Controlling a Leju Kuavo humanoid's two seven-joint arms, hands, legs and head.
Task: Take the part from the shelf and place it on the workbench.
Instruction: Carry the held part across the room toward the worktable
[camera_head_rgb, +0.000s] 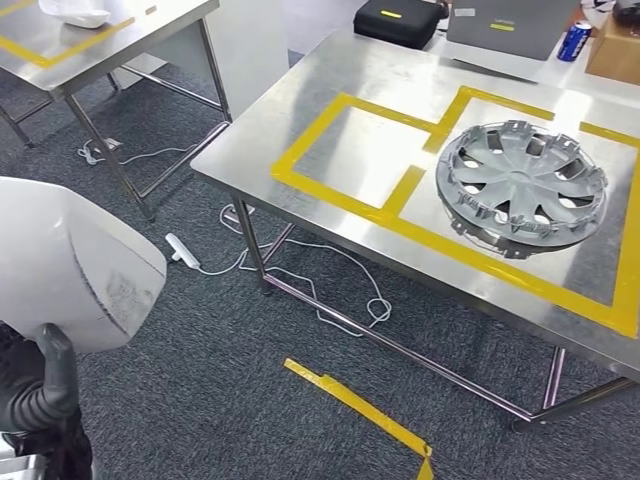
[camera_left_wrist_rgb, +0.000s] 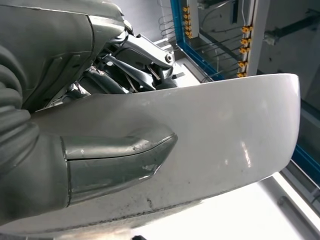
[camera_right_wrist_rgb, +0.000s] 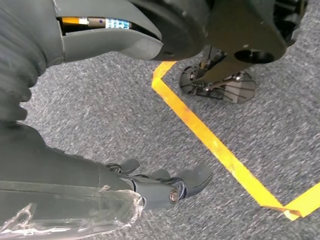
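Left robot hand (camera_head_rgb: 34, 395) sits at the lower left of the head view, its dark fingers closed under the white part (camera_head_rgb: 68, 265). In the left wrist view the same robot hand (camera_left_wrist_rgb: 113, 160) has its thumb pressed flat across the part's (camera_left_wrist_rgb: 211, 135) pale curved face, with the darker fingers behind the far edge; the grip looks secure. The part is off the shelf and carried in the air over the carpet (camera_head_rgb: 226, 400), apart from any surface.

Right robot hand (camera_right_wrist_rgb: 162, 187) hangs over the carpet (camera_right_wrist_rgb: 113, 110) with fingers loosely extended and holding nothing.

Tabletop (camera_head_rgb: 362, 80) lies to the upper right of the held part, well apart from it. A yellow-taped empty square (camera_head_rgb: 370, 150) occupies its near left area; a grey wheel cover (camera_head_rgb: 521, 185) fills the taped square just beside it on the right.

Judgement: the part's long axis appears to run from the left robot hand toward the right of the frame, so its free end leads toward the tabletop. The left arm is both the carrier and the nearer one to the empty square. The transfer stage is under way; placement is not yet done. Cables (camera_head_rgb: 302, 270) on the carpet lie between robot and tabletop.
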